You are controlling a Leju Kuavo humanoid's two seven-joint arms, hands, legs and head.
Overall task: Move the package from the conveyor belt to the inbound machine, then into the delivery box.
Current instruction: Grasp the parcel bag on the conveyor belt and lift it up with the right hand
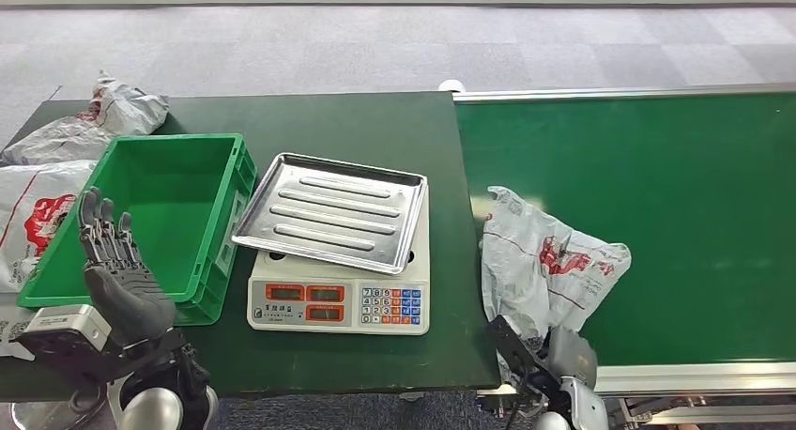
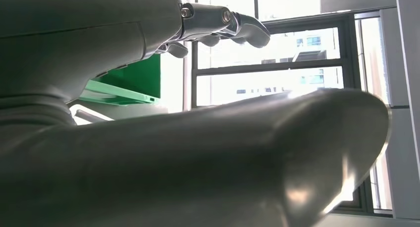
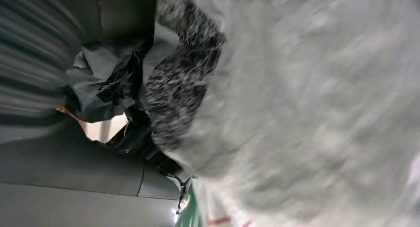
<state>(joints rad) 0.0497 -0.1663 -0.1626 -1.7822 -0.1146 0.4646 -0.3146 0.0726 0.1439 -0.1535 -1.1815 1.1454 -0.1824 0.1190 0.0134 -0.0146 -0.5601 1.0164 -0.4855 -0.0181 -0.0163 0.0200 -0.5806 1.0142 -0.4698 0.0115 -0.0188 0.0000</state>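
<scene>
Head view: a grey plastic mail package [image 1: 544, 261] with red print lies crumpled on the green conveyor belt [image 1: 676, 214], at the belt's near left corner, next to the dark green worktop [image 1: 357, 120]. The right robot hand [image 1: 526, 355] comes in at the belt's near edge, its dark fingers against the near end of the package. In the right wrist view the package [image 3: 307, 108] is blurred grey film pressed close to the right robot hand [image 3: 124, 88]; whether the fingers have closed on the film cannot be told.

On the worktop, near the middle, stands the inbound machine [image 1: 340, 294], a white weighing scale with three red displays and a coloured keypad on its front. A ribbed steel tray [image 1: 330, 211] sits on top of it, bare. Just beside the scale on the left stands the delivery box [image 1: 150, 219], a green plastic crate with nothing visible inside.

The left robot hand [image 1: 117, 261] is raised in front of the crate's near left corner, fingers straight, apart and pointing upward, holding nothing. In the left wrist view the left robot hand [image 2: 223, 26] shows extended fingers against bright windows [image 2: 267, 83], with the green crate [image 2: 133, 81] beyond.

Further grey bags [image 1: 66, 167] with red print lie at the worktop's left end, outside the crate. Grey carpet [image 1: 375, 45] lies beyond the worktop.
</scene>
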